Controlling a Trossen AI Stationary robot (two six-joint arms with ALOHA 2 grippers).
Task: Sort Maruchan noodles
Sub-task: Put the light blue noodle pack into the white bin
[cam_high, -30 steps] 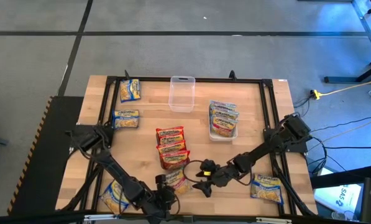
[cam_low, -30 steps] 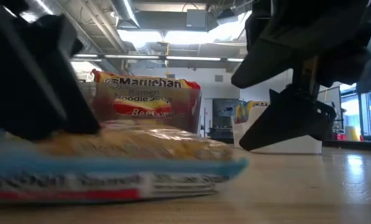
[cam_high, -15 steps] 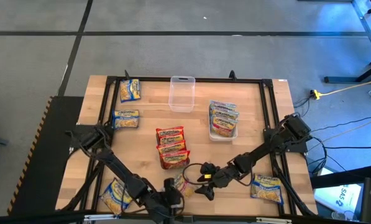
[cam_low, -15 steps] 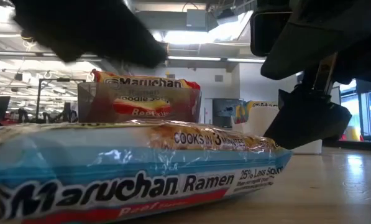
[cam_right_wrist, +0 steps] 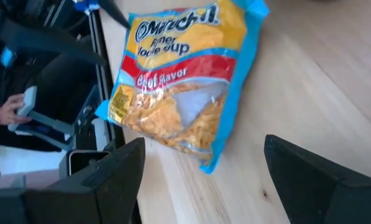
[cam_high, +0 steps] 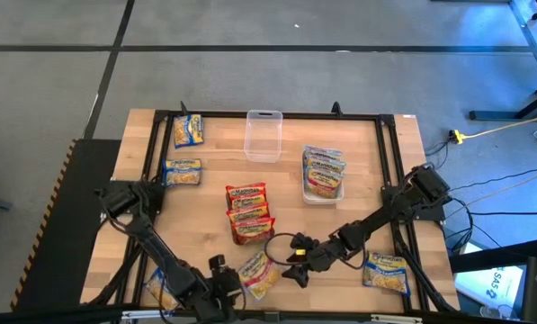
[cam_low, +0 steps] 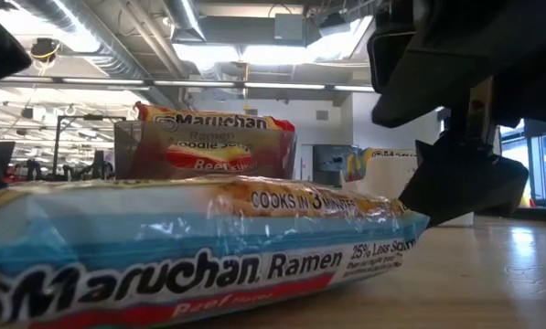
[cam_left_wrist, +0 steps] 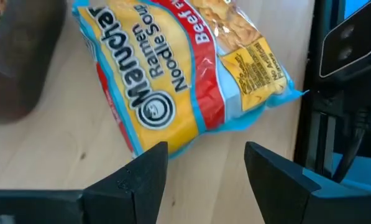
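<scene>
A Maruchan noodles packet point(cam_high: 257, 273), yellow with a red band and blue edges, lies flat on the wooden table near its front edge; it fills the low view point(cam_low: 190, 247). My left gripper point(cam_high: 219, 274) stands open just left of it, the packet point(cam_left_wrist: 179, 74) beyond its fingertips. My right gripper point(cam_high: 295, 265) stands open just right of it, the packet point(cam_right_wrist: 185, 81) ahead of its fingers. Neither touches it. Other blue-edged packets lie at the far left point(cam_high: 188, 130), point(cam_high: 183, 172) and the front right point(cam_high: 386, 272); one point(cam_high: 163, 286) is partly hidden under my left arm.
Red packets point(cam_high: 249, 214) are stacked mid-table in a clear container point(cam_low: 126, 151). A white container point(cam_high: 306, 193) holds pinkish packets. A clear container point(cam_high: 263, 135) stands at the back. A black frame point(cam_high: 151, 153) runs around the table.
My left gripper, which stood over the front packet, has drawn back toward the table's left edge, still open. The packet, now uncovered, has slid a little toward the near edge and lies flat.
</scene>
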